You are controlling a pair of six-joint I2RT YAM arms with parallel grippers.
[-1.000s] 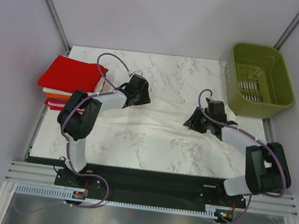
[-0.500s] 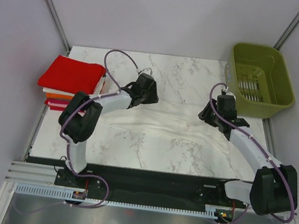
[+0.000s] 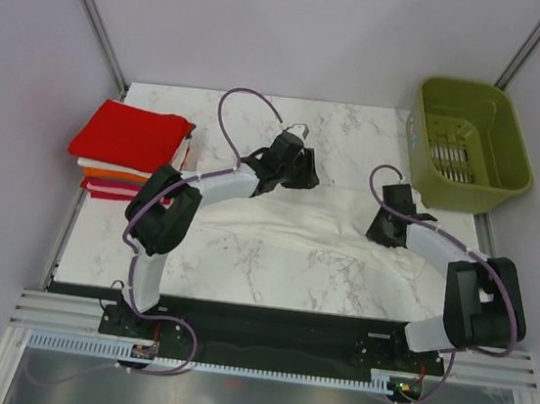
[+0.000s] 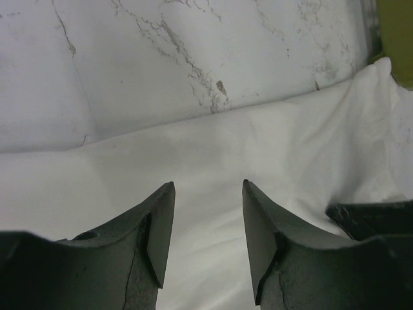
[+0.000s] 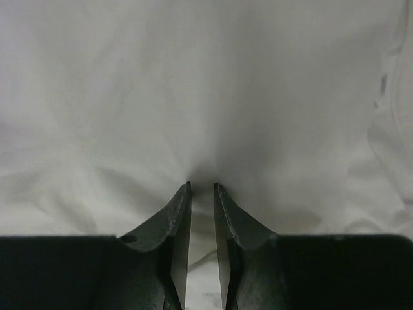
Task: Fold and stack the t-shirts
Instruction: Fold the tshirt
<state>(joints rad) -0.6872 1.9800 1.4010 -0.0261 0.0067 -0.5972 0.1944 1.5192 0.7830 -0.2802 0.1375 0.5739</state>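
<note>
A large white t-shirt (image 3: 287, 226) lies spread and wrinkled across the middle of the marble table (image 3: 242, 272). My left gripper (image 3: 305, 175) hovers open over its far edge; in the left wrist view the gripper (image 4: 208, 194) has white cloth (image 4: 258, 148) under its parted fingers and nothing between them. My right gripper (image 3: 381, 231) is at the shirt's right end. In the right wrist view this gripper (image 5: 201, 187) has its jaws nearly together, pinching a fold of the white cloth (image 5: 193, 84). Folded t-shirts (image 3: 130, 136) are stacked at the left edge, red on top.
An olive-green plastic basket (image 3: 469, 143) stands at the back right corner, on the table, and its corner (image 4: 397, 32) shows in the left wrist view. Part of the right arm (image 4: 371, 219) appears dark at that view's lower right. Grey walls enclose the table.
My left gripper has slid right along the shirt's far edge. My right gripper swung back, then came nearer and lower, and its jaws narrowed onto the cloth.
</note>
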